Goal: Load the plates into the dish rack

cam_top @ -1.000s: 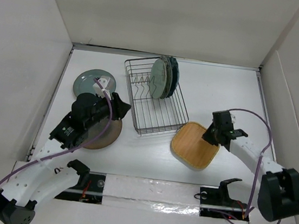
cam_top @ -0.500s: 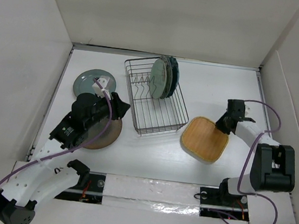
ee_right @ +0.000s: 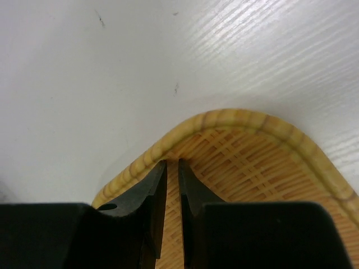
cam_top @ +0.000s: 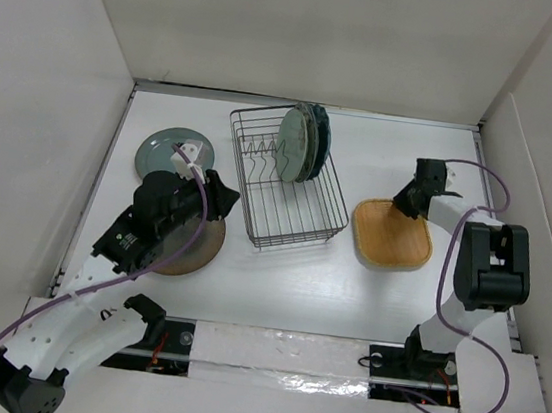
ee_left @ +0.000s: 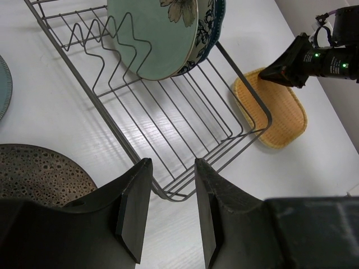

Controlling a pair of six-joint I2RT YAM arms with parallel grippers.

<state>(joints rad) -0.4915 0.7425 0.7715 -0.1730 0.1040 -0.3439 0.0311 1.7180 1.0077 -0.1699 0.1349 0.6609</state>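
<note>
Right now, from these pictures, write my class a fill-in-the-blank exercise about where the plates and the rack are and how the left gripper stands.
1. The plates in the rack stand ____ between its prongs.
2. The square plate lies flat to the ____ of the rack.
3. The brown plate lies partly under the ____ arm.
4. The left gripper has its jaws ____ and holds nothing.
Missing words: upright; right; left; open.

Robotics lab, white enclosure walls (cam_top: 308,29)
</note>
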